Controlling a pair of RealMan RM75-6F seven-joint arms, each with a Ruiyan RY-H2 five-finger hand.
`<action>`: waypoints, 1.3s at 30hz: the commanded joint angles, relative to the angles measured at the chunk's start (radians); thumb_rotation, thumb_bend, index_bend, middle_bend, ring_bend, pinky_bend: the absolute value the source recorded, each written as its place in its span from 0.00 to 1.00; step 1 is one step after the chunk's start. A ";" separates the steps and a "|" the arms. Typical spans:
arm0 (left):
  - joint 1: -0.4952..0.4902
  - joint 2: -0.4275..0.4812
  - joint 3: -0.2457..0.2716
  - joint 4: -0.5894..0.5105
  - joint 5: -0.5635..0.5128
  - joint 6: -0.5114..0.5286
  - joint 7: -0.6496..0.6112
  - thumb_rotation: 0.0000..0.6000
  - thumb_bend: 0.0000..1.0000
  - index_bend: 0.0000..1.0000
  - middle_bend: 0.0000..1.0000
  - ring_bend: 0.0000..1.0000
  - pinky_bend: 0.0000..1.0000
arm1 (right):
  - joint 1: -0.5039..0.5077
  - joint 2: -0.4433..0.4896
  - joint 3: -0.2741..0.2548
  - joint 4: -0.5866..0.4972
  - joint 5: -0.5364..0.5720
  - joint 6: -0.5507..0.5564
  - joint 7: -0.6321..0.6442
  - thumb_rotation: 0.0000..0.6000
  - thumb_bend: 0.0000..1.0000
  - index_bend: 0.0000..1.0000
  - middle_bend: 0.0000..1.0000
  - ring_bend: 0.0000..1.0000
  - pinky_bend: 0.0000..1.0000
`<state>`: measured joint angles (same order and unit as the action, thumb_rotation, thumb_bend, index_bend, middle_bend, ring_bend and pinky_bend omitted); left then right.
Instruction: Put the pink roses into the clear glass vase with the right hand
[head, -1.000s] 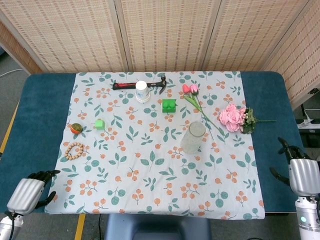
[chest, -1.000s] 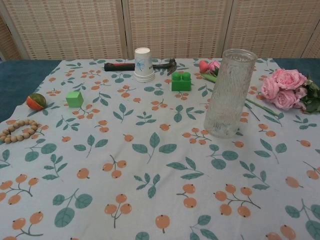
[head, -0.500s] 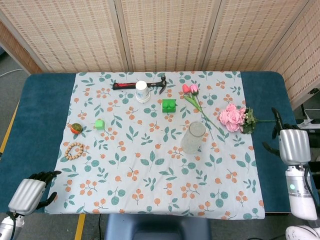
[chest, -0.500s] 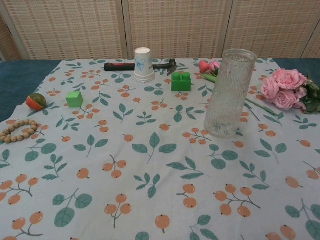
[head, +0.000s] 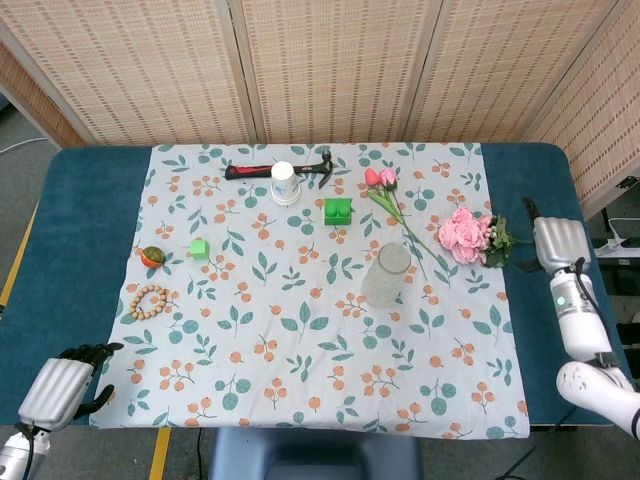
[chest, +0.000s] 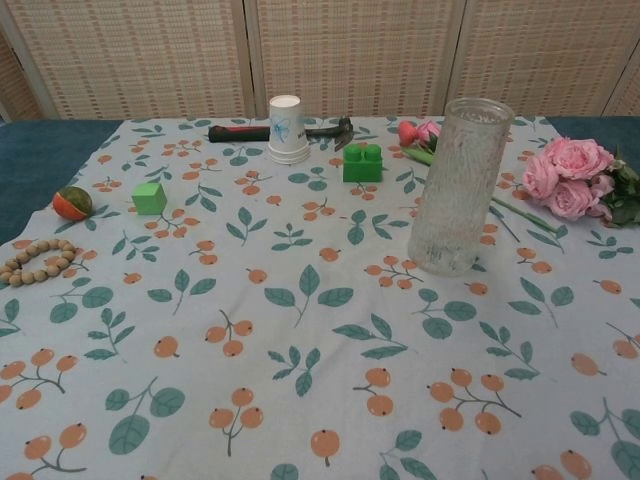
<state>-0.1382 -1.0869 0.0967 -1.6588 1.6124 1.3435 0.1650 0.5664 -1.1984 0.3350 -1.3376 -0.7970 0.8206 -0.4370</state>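
Note:
The bunch of pink roses (head: 465, 234) lies on the right part of the floral cloth, its green stem pointing right; the chest view shows the roses (chest: 567, 176) at the right edge. The clear glass vase (head: 386, 275) stands upright and empty near the cloth's middle, left of the roses, and looms tall in the chest view (chest: 457, 186). My right hand (head: 560, 243) hovers over the blue table just right of the stem end, fingers apart, holding nothing. My left hand (head: 60, 385) hovers at the front left corner, empty. Neither hand shows in the chest view.
A red and pink tulip stem (head: 385, 190) lies behind the vase. Further back are a green block (head: 338, 210), a paper cup (head: 284, 183) and a hammer (head: 250, 171). A small green cube (head: 199, 248), a ball (head: 152, 257) and a bead bracelet (head: 149, 301) sit left.
My right hand has moved away from the front edge toward the back and slightly left, up to the roses' stem end. The left hand has barely shifted.

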 joint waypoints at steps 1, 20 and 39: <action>-0.001 -0.002 0.000 0.000 -0.002 -0.004 0.006 1.00 0.33 0.23 0.31 0.32 0.42 | 0.085 -0.075 -0.017 0.149 0.067 -0.106 -0.008 1.00 0.04 0.11 0.98 0.89 0.86; -0.006 -0.015 0.009 0.006 -0.013 -0.035 0.042 1.00 0.33 0.23 0.31 0.32 0.42 | 0.199 -0.365 -0.072 0.696 -0.018 -0.362 0.230 1.00 0.03 0.22 0.99 0.90 0.87; -0.010 -0.020 0.017 0.004 -0.015 -0.052 0.060 1.00 0.33 0.23 0.31 0.32 0.42 | 0.213 -0.525 -0.085 0.995 -0.272 -0.411 0.569 1.00 0.07 0.44 1.00 0.98 0.97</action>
<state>-0.1487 -1.1064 0.1136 -1.6546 1.5970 1.2911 0.2250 0.7816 -1.7125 0.2544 -0.3573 -1.0496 0.4061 0.1099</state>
